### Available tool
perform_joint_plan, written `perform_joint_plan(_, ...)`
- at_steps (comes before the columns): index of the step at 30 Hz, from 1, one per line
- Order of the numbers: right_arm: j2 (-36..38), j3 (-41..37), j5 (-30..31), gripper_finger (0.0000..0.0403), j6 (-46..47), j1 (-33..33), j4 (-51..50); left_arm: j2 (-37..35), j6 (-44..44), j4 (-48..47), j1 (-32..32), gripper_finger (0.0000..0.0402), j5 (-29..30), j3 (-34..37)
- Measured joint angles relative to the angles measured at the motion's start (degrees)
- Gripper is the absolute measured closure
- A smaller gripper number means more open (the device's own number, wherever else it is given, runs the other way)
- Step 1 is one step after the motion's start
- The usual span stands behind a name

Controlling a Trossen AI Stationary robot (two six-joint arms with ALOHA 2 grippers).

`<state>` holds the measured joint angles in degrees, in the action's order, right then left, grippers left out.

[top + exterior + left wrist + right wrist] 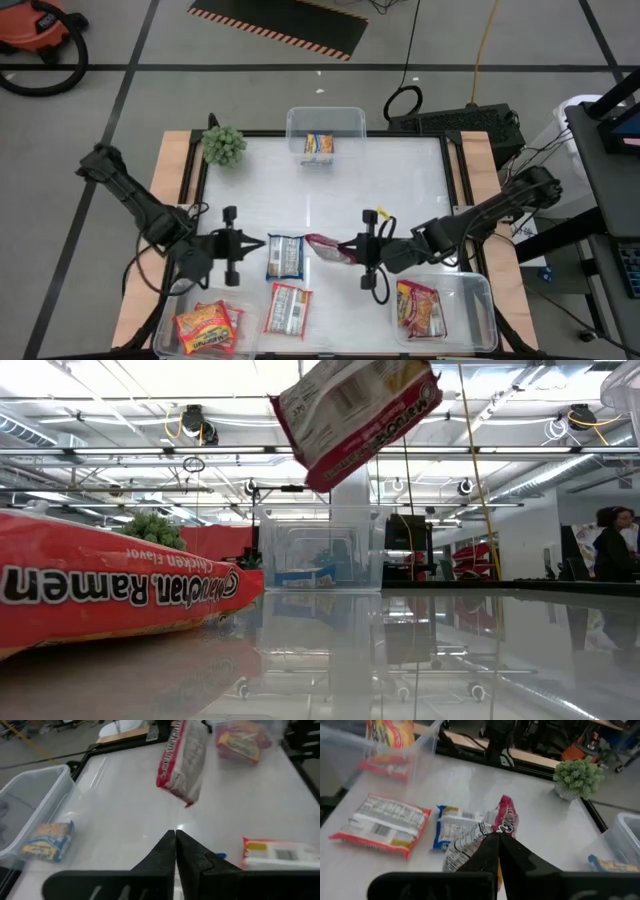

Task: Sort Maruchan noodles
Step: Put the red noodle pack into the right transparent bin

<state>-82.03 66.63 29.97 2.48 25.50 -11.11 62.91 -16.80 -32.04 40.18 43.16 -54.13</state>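
Note:
My right gripper is shut on a red-and-white noodle packet, which shows in the air in the low view and in the left wrist view. My left gripper is shut and holds nothing; it hovers beside a blue-and-white packet that lies flat on the table. Another red-and-white packet lies flat nearer the front edge. Orange packets sit in the near-left tub, a red-yellow packet in the near-right tub, and a blue packet in the far tub. My right gripper pinches the red-and-white packet between its two fingers at one crinkled end, coming about level from the table's right side. The packet is lifted clear of the table and sticks out tilted beyond the fingertips toward the table's left.
A green bushy plant stands at the far-left corner. Clear tubs sit at the far edge, near-left and near-right. A raised frame borders the white table. A person shows in the room behind.

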Motion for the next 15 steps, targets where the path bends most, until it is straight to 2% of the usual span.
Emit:
perform_joint_plan(2,-0.59,0.00,0.05,0.0403,-1.29,0.02,0.17,1.24,0.05,2.62,-1.74,0.0369,-1.28,0.04)
perform_joint_plan(8,-0.63,0.00,-0.17,0.0403,-2.14,0.05,0.24,4.94,3.39,8.92,-7.21,0.0313,-10.15,0.04)
perform_joint_plan(15,-0.67,0.00,-0.36,0.0403,-2.29,0.46,0.71,10.78,7.72,13.21,-12.52,0.0259,-15.49,0.02)
